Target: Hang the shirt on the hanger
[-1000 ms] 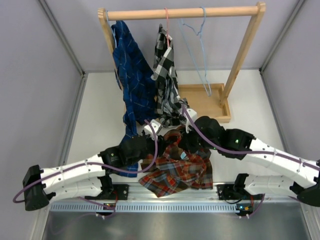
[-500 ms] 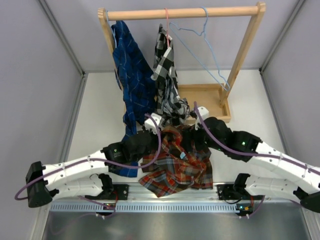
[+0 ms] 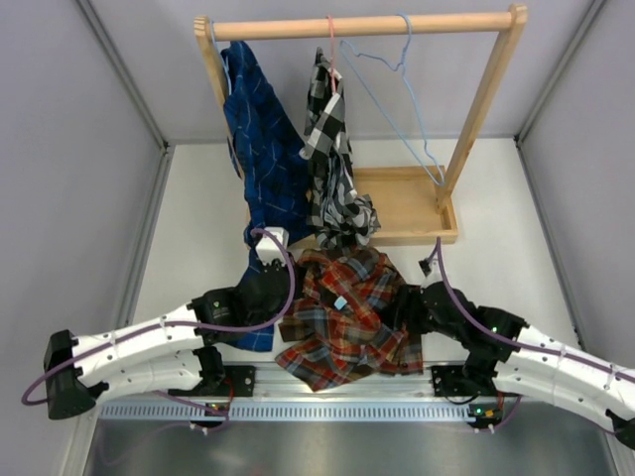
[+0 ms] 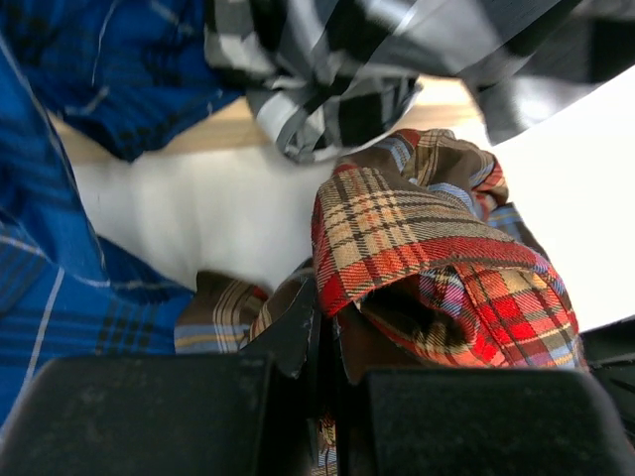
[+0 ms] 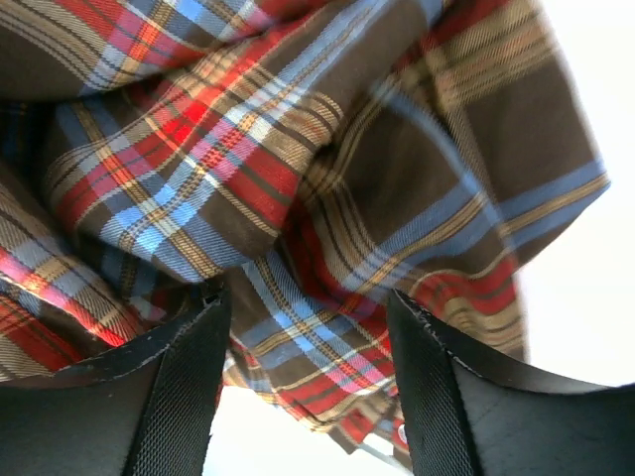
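Note:
The red-orange, brown and blue plaid shirt lies crumpled on the table in front of the rack, its small light blue label facing up. My left gripper is at the shirt's left edge. In the left wrist view it is shut on a fold of the shirt. My right gripper is at the shirt's right edge. In the right wrist view it is open, with the shirt just ahead of its fingers. The light blue wire hanger hangs empty from the rod.
A wooden rack stands at the back on a wooden base tray. A dark blue plaid shirt and a black-and-white checked shirt hang from it, the latter on a pink-red hanger. Grey walls close in both sides.
My left gripper closed on the shirt's left fold. My right gripper opened, let go and drew back toward the near right. The shirt spread wider, and the blue hanger swung.

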You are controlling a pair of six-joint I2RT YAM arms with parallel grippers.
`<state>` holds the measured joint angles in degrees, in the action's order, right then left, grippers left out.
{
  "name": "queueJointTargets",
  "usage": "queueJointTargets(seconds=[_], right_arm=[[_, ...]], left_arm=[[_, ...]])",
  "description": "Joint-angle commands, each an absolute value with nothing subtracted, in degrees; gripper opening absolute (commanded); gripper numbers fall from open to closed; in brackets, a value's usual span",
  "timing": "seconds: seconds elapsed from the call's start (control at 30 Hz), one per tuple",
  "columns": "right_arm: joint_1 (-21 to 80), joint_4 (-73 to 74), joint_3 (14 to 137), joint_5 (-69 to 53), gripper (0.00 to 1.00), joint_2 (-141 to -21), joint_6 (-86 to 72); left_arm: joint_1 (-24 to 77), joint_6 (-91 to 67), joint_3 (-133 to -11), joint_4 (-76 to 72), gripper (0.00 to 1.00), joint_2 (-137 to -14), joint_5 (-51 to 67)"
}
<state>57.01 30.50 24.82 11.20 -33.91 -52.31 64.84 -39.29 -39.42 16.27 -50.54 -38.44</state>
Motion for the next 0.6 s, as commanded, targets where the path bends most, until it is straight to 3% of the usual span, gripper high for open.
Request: queueJointTargets(seconds=[0.0,0.2,0.4,0.57], right_arm=[[58.8,17.3,23.2,6.9,0.60,-31.6,-59.8],[64.7,21.5,25.0,16.9,0.58,-29.8,-63.5],[72.5,20.0,27.3,17.7,0.55,-32.4,-64.7],[81.4,23.9,30.8,30.7,0.55,-32.3,-67.3]], left_arm=[[64.9,-43.0,-38.1,14.6,0.00,-50.8,-38.8],[64.9,-43.4,-36.5,13.3,0.00,-50.5,-38.6],[64.9,-43.9,-35.0,11.4,0.00,-49.5,-38.1],[64.9,-44.0,-34.4,10.7,0.00,-48.9,-37.5]])
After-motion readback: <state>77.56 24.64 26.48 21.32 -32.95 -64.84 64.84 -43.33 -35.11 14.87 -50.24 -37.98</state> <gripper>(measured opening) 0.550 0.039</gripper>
